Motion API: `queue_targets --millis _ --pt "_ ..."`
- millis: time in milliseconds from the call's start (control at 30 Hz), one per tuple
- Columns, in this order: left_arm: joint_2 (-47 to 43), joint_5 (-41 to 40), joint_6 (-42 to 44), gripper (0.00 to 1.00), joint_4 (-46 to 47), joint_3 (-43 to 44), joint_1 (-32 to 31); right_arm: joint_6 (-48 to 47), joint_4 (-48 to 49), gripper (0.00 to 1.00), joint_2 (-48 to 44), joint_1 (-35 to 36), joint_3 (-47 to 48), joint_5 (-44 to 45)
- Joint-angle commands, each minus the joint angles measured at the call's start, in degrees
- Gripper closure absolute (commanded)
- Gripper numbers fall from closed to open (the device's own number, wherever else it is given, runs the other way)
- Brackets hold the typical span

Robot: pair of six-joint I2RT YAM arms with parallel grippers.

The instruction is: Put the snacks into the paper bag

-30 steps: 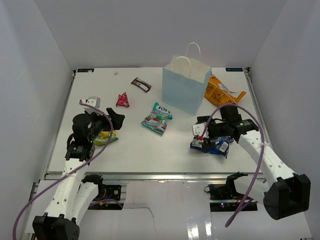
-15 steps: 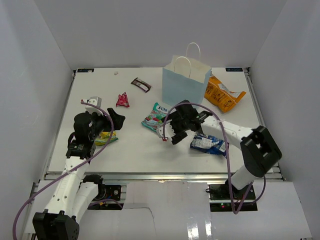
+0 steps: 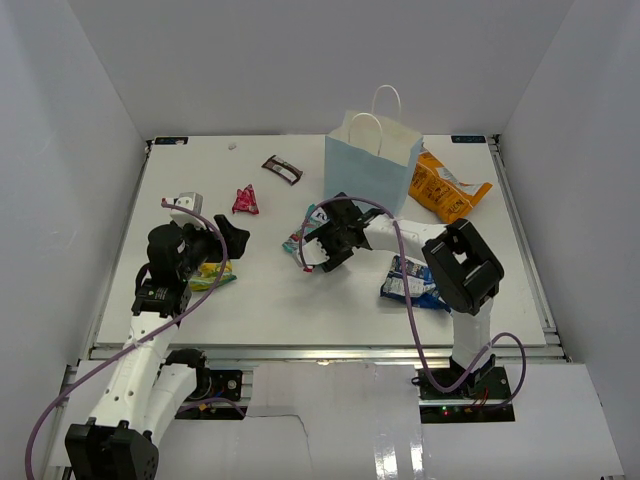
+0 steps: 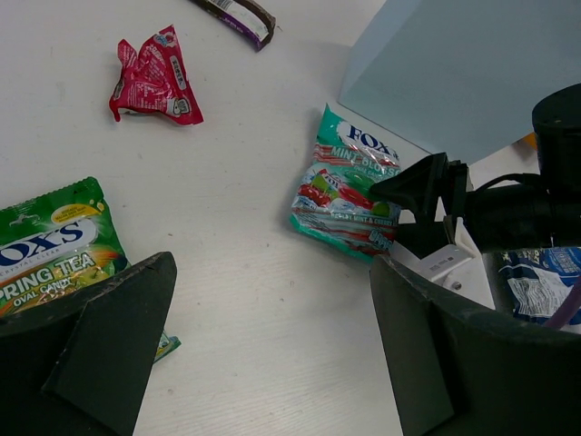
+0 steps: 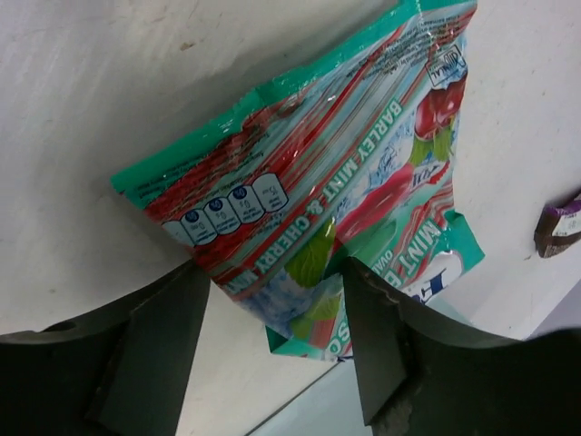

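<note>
The right end effector (image 5: 272, 300) is spread wide and low over the tabletop (image 3: 260, 290). Its two fingers sit either side of one edge of the green-white-red packet (image 5: 318, 173), and I cannot tell whether they touch it. That packet lies flat just in front of the blue paper bag (image 3: 370, 175), which stands upright toward the back. The left end effector (image 4: 272, 282) is wide apart too and carries nothing, hanging above the yellow-green packet (image 4: 50, 254). A blue-white packet (image 3: 415, 282) lies by the right arm. The orange bag (image 3: 445, 188) lies just beside the paper bag's right side. The red wrapper (image 3: 245, 200) and brown bar (image 3: 282, 168) sit left of the bag.
</note>
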Motion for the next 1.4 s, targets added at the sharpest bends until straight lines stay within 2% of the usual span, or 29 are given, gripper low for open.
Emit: queue_targets --millis 0,33,133,167,233,367,567,767,867,1000,1033,1100,1133,1167,1233,1367 --pt "-0.2 -0.6 0.6 0.02 -0.6 2.1 0.3 -1.1 -3.1 0.37 2.2 0.1 4.1 -1.3" --pt "-0.1 -0.5 0.6 0.02 -0.6 2.1 0.4 -0.9 -3.6 0.4 2.3 0.1 4.1 -1.7" --pt "-0.2 -0.4 0.6 0.02 -0.6 2.2 0.3 -0.1 -5.0 0.58 2.0 0.1 3.8 -4.1" --pt "-0.2 -0.4 0.5 0.02 -0.7 2.2 0.3 1.0 -5.2 0.67 1.7 0.1 3.6 -4.8" --pt "-0.3 -0.3 0.6 0.02 -0.6 2.2 0.3 2.4 -5.5 0.76 -0.1 0.0 3.1 -7.6" --pt "-0.6 -0.4 0.6 0.02 -0.7 2.2 0.3 8.1 -6.9 0.82 -4.4 -0.6 2.1 -13.9" --pt "-1.8 -1.1 0.5 0.02 -0.8 2.2 0.3 24.0 -7.5 0.92 -15.4 -3.7 2.7 -28.2" --pt "-2.1 -0.9 0.4 0.02 -0.8 2.2 0.3 44.3 -6.5 0.92 -26.2 -11.2 8.9 -44.4" --pt "-2.2 -0.8 0.4 0.02 -0.8 2.2 0.3 56.7 -1.1 0.92 -29.8 -15.7 12.7 -49.4" --pt "-2.0 -0.9 0.4 0.02 -0.8 2.1 0.3 78.0 16.0 0.92 -31.5 -25.1 15.1 -53.7" --pt "-1.9 -0.9 0.4 0.02 -0.8 2.1 0.3 87.6 25.4 0.92 -31.3 -26.8 15.8 -54.4" --pt "-1.8 -0.8 0.3 0.02 -0.8 2.1 0.4 97.2 35.0 0.92 -30.6 -31.3 16.0 -56.1" --pt "-1.7 -0.9 0.3 0.02 -0.8 2.1 0.3 101.3 43.4 0.92 -29.6 -32.7 16.3 -56.0" --pt "-1.6 -0.9 0.3 0.02 -0.8 2.1 0.4 108.0 46.5 0.92 -29.0 -33.9 16.8 -55.3" --pt "-1.6 -1.0 0.2 0.02 -0.8 2.1 0.3 111.1 49.7 0.92 -26.8 -37.5 19.3 -53.5" --pt "-1.4 -1.0 0.3 0.02 -0.8 2.1 0.3 113.1 49.6 0.92 -22.2 -41.6 23.2 -51.9"
